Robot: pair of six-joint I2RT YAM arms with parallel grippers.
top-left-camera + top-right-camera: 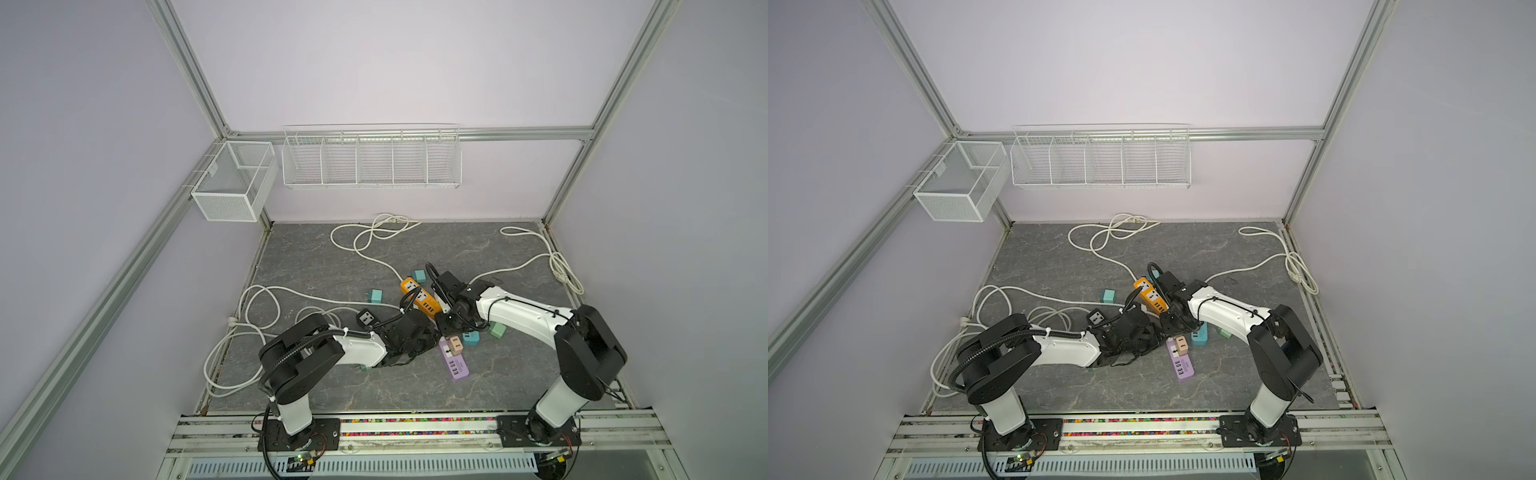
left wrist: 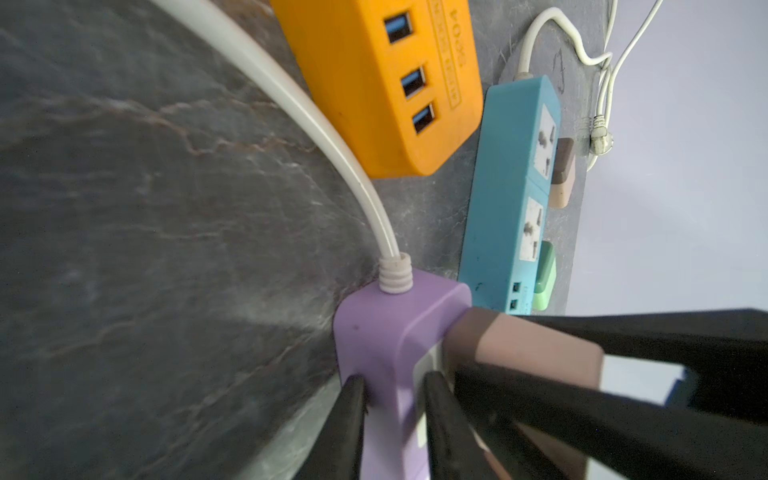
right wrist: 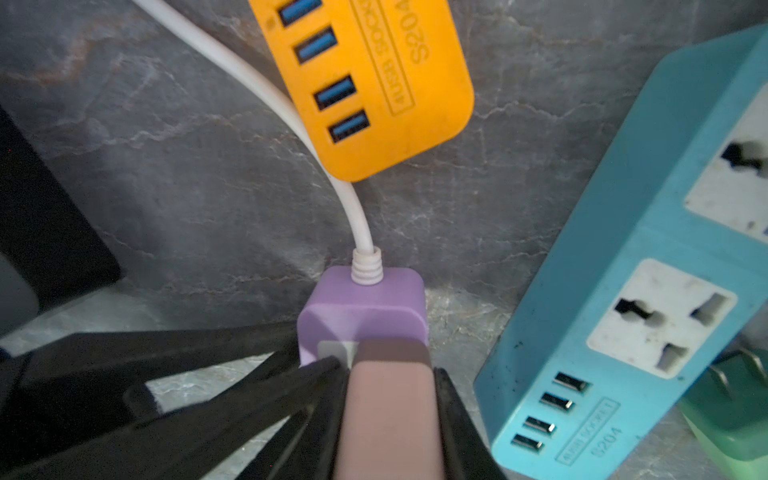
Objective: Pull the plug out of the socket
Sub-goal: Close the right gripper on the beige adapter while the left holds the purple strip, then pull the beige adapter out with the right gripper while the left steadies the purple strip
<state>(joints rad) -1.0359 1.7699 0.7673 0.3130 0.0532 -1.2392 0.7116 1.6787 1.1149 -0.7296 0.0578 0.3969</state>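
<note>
Reaching in from both sides, the two arms meet at the purple strip [image 1: 455, 365] near the middle of the table [image 1: 332, 257], as both top views show. The left gripper [image 2: 392, 386] has its fingers [image 2: 353, 415] part open over the strip's narrow body, close to the end where the white cord [image 2: 291, 104] enters. The right gripper [image 3: 390, 399] is clamped on the plug [image 3: 390, 436], a pinkish-beige block, with one finger pressed to each flank. The plug sits in the strip's end socket [image 3: 332, 351], its base against the pale socket face, not yet pulled free. The cord curves away beside the orange strip [image 3: 365, 83], which lies just beyond with a row of blue USB ports showing. A blue strip [image 3: 623, 311] lies near on the right arm's side, apart from the purple one, with a green plug [image 3: 727, 415] loose just beside it. More white cords loop across the grey table.
</note>
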